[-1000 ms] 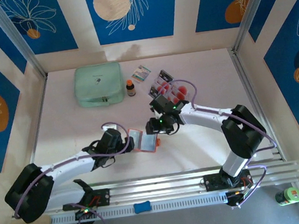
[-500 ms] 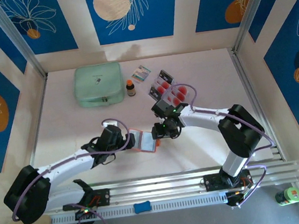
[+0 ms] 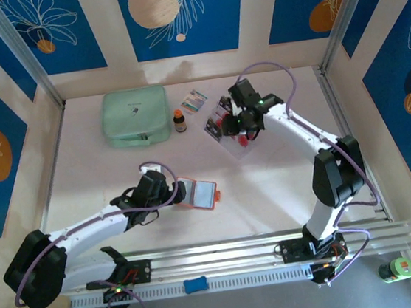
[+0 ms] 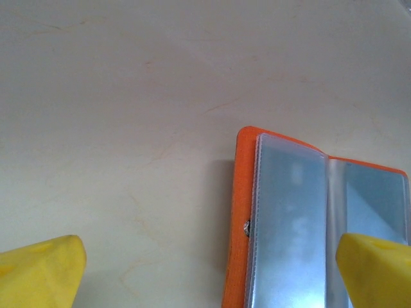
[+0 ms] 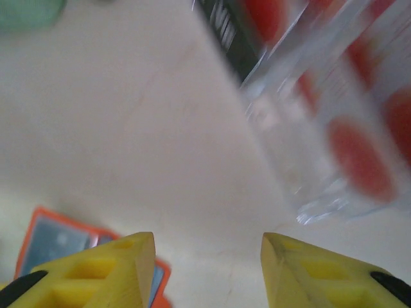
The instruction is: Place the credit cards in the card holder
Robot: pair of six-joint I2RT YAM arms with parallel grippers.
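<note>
On the left arm, the yellow fingers [image 4: 45, 269] are standing spread as wide as they go, with nothing clamped between them. The left gripper [image 4: 212, 253] is hanging low over the pale table [image 3: 283, 182]. One fingertip is showing over bare surface and the other at the lower edge of the card holder [image 4: 289, 224]. I cannot tell whether that tip is pressing on it.

The card holder is lying open and flat, with its orange cover underneath and its grey-blue clear pockets facing up. From above, I am seeing the left gripper [image 3: 167, 195] just at the left edge of the card holder [image 3: 199, 193], near the middle of the table.

On the right arm, the yellow fingers [image 5: 115, 269] are standing apart with only table between them, so the right gripper [image 5: 205, 256] is carrying nothing. Ahead of it the credit cards [image 5: 347, 128] are showing blurred: see-through, with red spots and a dark band at one end. The card holder [image 5: 64, 237] is peeking in at the lower left.

From above, the right gripper [image 3: 238, 129] is reaching over the credit cards [image 3: 220, 122], which are lying fanned toward the far side of the table, well apart from the card holder. I cannot tell whether it is touching them.

Left of the cards, a small brown bottle [image 3: 179, 120] is standing beside a patterned packet [image 3: 195, 100]. A mint-green zip pouch [image 3: 136, 116] is lying further left.
</note>
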